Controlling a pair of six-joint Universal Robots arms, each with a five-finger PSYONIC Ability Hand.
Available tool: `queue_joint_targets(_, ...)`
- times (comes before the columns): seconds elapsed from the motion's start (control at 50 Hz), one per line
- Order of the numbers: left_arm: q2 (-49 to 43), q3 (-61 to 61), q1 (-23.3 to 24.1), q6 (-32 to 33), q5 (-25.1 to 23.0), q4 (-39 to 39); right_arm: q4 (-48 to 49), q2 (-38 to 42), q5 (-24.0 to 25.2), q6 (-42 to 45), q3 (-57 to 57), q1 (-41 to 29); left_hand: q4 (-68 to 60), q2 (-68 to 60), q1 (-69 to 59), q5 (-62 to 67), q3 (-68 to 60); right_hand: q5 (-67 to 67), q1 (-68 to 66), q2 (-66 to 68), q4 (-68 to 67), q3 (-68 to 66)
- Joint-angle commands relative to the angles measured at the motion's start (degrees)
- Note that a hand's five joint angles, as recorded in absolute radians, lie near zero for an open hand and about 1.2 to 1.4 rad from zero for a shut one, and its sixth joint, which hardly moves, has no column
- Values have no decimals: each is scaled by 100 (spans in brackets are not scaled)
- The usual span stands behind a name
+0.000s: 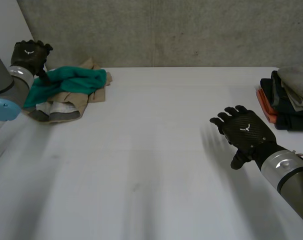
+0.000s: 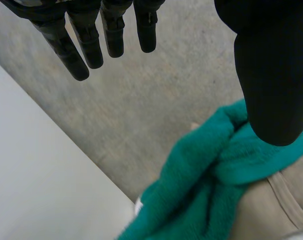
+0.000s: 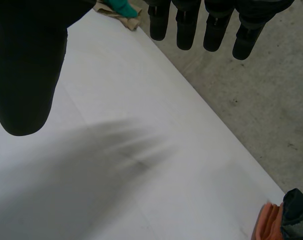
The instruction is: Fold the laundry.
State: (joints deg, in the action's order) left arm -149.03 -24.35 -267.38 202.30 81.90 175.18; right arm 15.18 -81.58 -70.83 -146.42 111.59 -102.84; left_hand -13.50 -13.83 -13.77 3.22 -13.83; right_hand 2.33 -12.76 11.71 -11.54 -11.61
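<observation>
1. Because the teal towel (image 1: pixel 71 80) lies draped over a beige garment (image 1: pixel 66 111) and a scrap of white cloth (image 1: pixel 55 106) in one rumpled heap at the far left of the white table (image 1: pixel 151 160), a pull on it could well drag the pieces beneath along. It could also tip part of the heap over the table's left edge, which is close by.
2. A shallow pinch would probably catch only a ridge of the thick towel and slip off, leaving the heap more tangled.
3. The left hand (image 1: pixel 30 55) hangs over the left end of the heap. In its wrist view the fingers are straight and stand well away from the thumb, holding nothing. The thumb tip sits right at a fold of the towel, though contact cannot be told.
4. The right hand (image 1: pixel 246 131) hovers above bare table on the right, fingers straight and spread, empty. It is well apart from the heap and much nearer the folded stack (image 1: pixel 286 97) at the right edge. A careless sweep from there might knock that stack askew.
5. Nothing from the heap is spread flat yet, so the step in hand looks like picking the towel free.
</observation>
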Motion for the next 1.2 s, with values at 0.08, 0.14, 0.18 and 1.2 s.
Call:
queue_joint_targets(0.08,-1828,2880,-183,369,10,-1284,-6,90,-1,210,29,36,-276,-243,-250,305,-243,-233,276,-171,154,161)
queue_joint_targets(0.14,-2182,3357,-218,949,1,-1302,-6,125,-1,307,47,79,-310,-277,-283,338,-277,-233,276,-171,154,161)
queue_joint_targets(0.18,-2402,3552,-235,1679,-25,-1258,-6,151,7,351,47,88,-444,-411,-418,473,-411,-233,276,-171,154,161)
queue_joint_targets(1.2,-908,467,-1176,1479,-1010,157,-6,468,7,1124,56,-87,350,383,377,-322,383,-233,276,-171,154,161)
